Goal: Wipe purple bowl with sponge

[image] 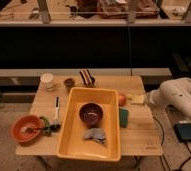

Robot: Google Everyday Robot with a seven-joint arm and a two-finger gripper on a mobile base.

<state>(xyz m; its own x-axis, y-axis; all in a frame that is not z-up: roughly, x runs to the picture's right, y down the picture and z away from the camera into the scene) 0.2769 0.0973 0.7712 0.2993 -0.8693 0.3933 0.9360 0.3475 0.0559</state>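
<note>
**Camera view.** A wooden table (139, 137) carries a yellow tub (71, 120) at its centre. The purple bowl (91, 113) stands upright in the middle of the tub, with a pale smear on its inner base. A grey-blue rag (95, 135) lies crumpled on the near side of the bowl, toward the tub's near wall. The sponge (124, 117), flat and teal-green, lies on the table outside the tub, just beside its right wall and apart from the bowl. A small orange object (121, 99) sits on the far side of the sponge, by the tub's far right corner. The gripper (135, 99) ends the white arm (176, 97) that reaches in from the right. It is over the table's right side, just right of the orange object and beyond the sponge, with fingers spread and nothing between them. Left of the tub are an orange-red bowl (26, 128) and a pen (56, 107). Along the far edge stand a white cup (47, 80), a tiny brown cup (69, 82) and a striped object (86, 76).
</note>
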